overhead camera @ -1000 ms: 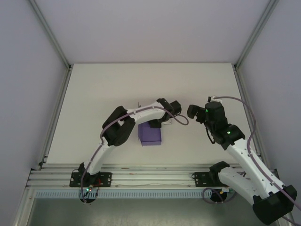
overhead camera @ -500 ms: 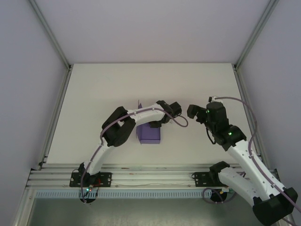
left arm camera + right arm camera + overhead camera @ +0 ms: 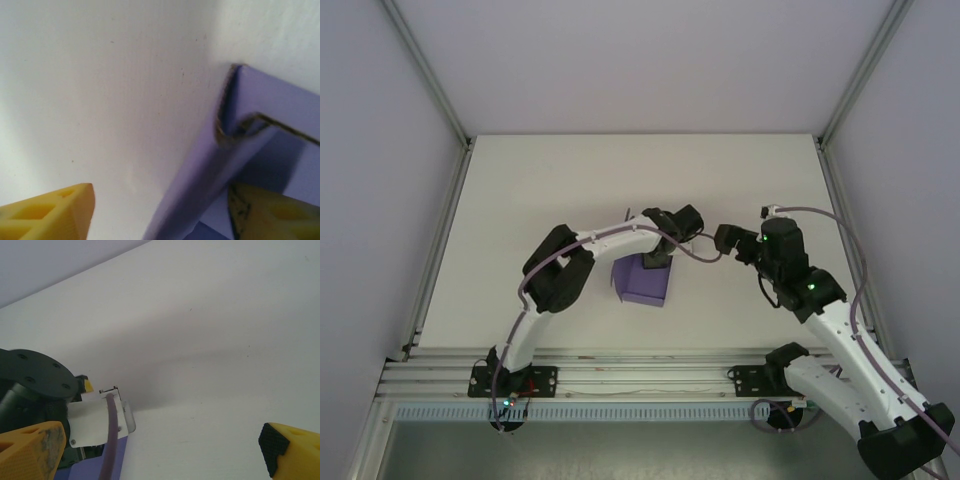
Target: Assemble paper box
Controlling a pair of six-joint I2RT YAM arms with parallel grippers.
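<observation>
Closest to me, the paper box (image 3: 642, 282) sits near the middle of the table (image 3: 520, 200), purple and partly folded with one wall standing. My left gripper (image 3: 160, 200) is down at its far edge, jaws spread, with that wall between the fingers and clear of the outer one. Just to the right, my right gripper (image 3: 162, 435) hovers with its jaws wide apart, gripping nothing.

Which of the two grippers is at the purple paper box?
The left gripper: its open jaws stand on either side of one wall of the paper box. The right gripper, also open, hangs over the table, apart from the box.
</observation>
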